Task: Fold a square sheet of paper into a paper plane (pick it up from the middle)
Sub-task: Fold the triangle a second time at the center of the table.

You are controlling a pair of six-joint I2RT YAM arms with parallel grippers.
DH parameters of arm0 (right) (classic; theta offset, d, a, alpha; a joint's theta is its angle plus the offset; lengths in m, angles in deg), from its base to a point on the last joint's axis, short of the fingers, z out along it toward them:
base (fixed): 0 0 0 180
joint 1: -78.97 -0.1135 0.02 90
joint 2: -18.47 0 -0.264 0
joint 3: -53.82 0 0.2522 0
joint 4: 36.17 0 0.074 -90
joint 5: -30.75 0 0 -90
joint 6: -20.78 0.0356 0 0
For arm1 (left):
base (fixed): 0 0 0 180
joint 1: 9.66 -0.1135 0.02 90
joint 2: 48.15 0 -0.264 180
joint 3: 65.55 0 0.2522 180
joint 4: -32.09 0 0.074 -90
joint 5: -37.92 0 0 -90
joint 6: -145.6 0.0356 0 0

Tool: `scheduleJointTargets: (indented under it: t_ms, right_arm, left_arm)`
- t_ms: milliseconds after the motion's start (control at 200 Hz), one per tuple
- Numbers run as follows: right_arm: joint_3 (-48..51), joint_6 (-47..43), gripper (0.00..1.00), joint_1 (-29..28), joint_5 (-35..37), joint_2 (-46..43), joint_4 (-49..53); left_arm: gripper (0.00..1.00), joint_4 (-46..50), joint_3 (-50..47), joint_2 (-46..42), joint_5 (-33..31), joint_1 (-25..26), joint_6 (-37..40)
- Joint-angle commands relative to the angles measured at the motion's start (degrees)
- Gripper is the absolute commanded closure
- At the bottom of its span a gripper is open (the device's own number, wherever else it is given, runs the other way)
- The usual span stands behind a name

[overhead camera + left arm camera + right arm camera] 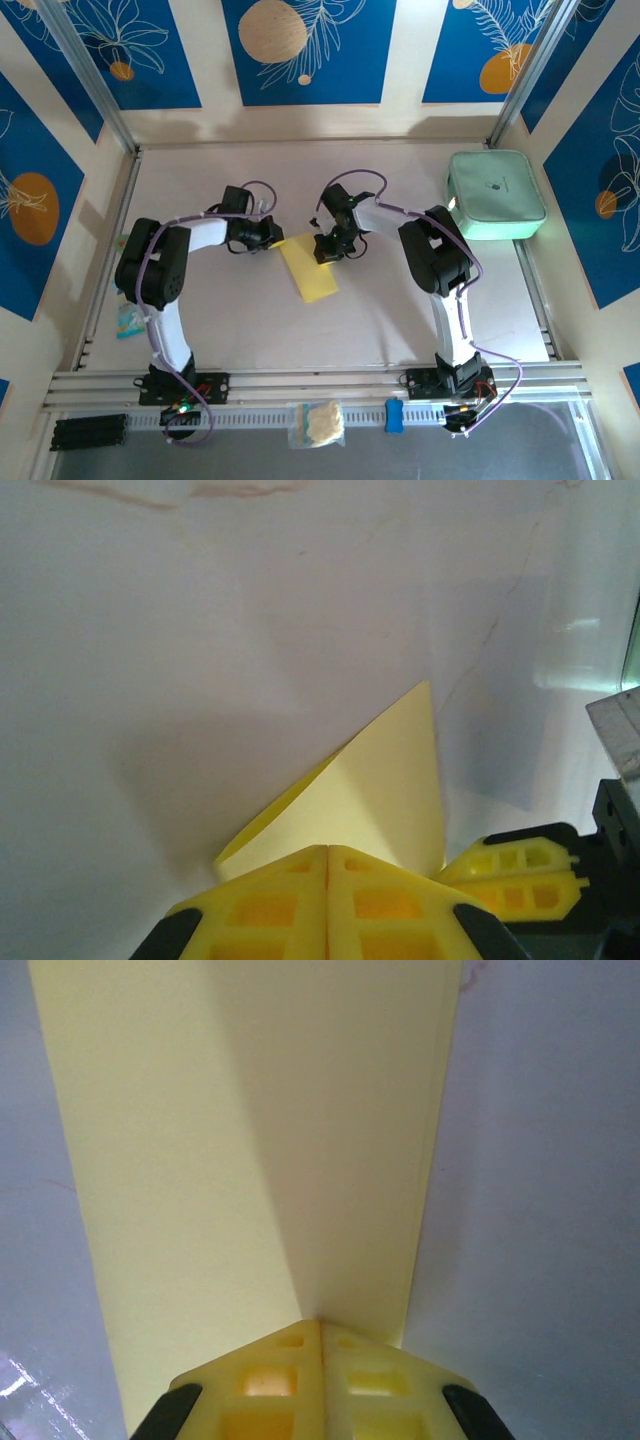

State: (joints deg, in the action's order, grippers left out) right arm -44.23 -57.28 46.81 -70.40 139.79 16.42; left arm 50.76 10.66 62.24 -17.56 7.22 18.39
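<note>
The square sheet of paper [312,275], folded into a strip, lies well left of the mint-green case [497,195], its long axis angling nearward toward the case. Left gripper [277,238]: clamped on the strip's far corner. Right gripper [328,250]: closed, tips pressing the long edge about midway, case side.

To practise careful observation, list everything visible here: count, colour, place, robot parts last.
sheet of paper: one, yellow, folded, table centre
case: one, mint green, table's far right corner
bagged wad: one, cream, near rail, centre
small block: one, blue, near rail, right of the wad
packet: one, teal and white, table's left edge
strip: one, black, near left corner
table: one, pale, under the sheet and case
left arm and right arm: two, black and white, near edge
left tool: one, yellow, shut on the sheet's corner
right tool: one, yellow, shut, tips on the sheet
</note>
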Motion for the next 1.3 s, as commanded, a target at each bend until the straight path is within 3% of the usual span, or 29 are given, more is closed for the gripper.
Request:
scheduleJointTargets:
  t_ms: [0, 315, 530, 685, 825, 1291]
  right_arm:
    - [2.16, -1.29, 0.99, 1.43, 6.84, 4.85, 5.29]
    - [-2.96, -0.42, 0.97, 2.04, 0.79, 1.55, 6.88]
    - [1.84, 16.44, 0.96, 0.91, -11.7, -9.44, -5.1]
    - [4.65, 28.66, 1.0, -3.42, -7.34, -9.26, -9.85]
    - [5.95, 34.25, 1.0, -5.88, -5.67, -6.63, -13.61]
    - [3.1, 32.64, 1.0, -6.23, -7.73, 0.39, -16.97]
  left_arm:
    - [0.92, 0.67, 1.8, 2.23, 1.29, 1.32, -0.22]
    - [0.93, 5.21, 2.32, 4.44, -1.9, 1.44, 2.23]
    - [0.93, 5.54, 1.97, 5.27, -2.91, 1.49, 2.23]
    - [0.94, 5.33, 1.6, 5.12, -3.4, 1.48, 2.18]
    - [0.94, 5.29, 1.33, 5.05, -3.54, 1.47, 2.29]
    - [0.95, 5.97, 1.14, 5.72, -4.74, 1.49, 2.12]
